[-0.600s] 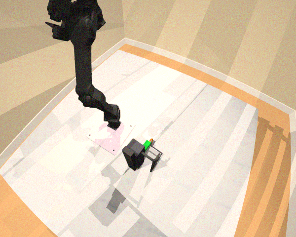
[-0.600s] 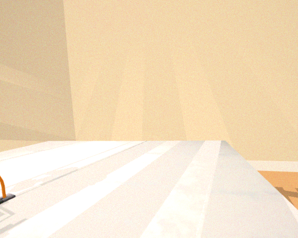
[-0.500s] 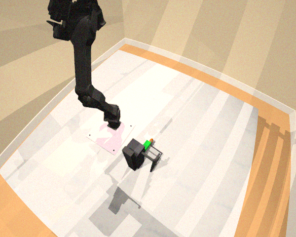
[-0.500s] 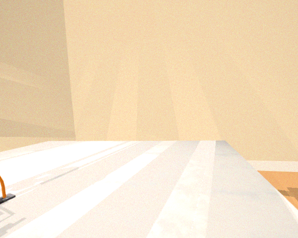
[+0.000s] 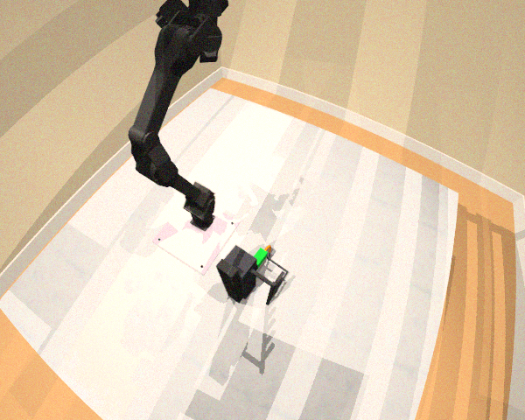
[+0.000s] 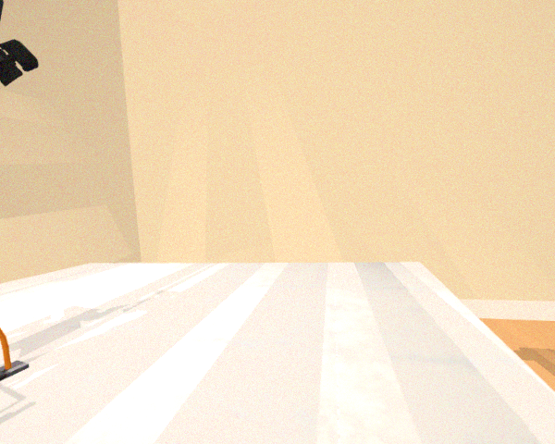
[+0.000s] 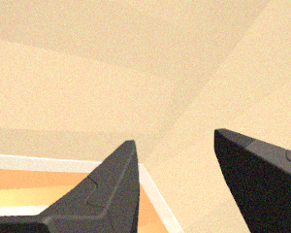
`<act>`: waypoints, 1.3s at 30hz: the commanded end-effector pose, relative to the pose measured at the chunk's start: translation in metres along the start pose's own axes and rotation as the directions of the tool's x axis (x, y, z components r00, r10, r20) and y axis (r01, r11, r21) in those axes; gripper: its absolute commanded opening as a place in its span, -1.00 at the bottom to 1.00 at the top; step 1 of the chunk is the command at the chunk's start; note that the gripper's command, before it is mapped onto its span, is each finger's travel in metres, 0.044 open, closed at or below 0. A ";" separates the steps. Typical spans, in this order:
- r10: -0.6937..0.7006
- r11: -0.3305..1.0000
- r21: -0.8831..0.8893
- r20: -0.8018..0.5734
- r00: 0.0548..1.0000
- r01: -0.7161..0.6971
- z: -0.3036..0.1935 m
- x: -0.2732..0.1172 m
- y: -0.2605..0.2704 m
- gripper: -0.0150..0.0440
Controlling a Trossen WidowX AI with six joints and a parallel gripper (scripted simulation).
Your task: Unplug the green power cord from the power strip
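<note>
A bright green block [image 5: 260,256], the plug by its colour, sits against the right side of a black upright box [image 5: 239,271]. A small orange piece [image 5: 268,248] shows at its far end; an orange curved cord [image 6: 4,341] shows at the left edge of the exterior view. I cannot tell clearly which dark part is the power strip, or whether the plug is seated. My gripper [image 7: 175,145] is partly open, with nothing between its fingers. It is high up at the arm's raised end, well away from plug and box, and faces the walls.
A dark open frame [image 5: 278,282] stands just right of the black box; a dark bar [image 6: 17,366] shows under the orange cord. The arm's base [image 5: 202,219] stands on a pale pink plate [image 5: 202,269] left of the box. A raised pale rim edges the floor.
</note>
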State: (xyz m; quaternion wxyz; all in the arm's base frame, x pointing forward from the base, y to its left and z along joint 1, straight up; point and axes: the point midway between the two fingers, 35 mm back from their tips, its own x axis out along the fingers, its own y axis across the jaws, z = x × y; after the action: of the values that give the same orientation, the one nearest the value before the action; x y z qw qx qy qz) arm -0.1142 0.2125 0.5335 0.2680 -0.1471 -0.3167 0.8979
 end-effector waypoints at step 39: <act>0.584 0.372 0.332 -0.810 0.059 0.867 -0.365 -0.375 0.237 0.05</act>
State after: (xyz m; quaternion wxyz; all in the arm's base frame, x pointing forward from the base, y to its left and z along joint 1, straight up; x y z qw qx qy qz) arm 0.2678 0.0544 0.1605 0.5791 -0.4944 0.4336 0.4818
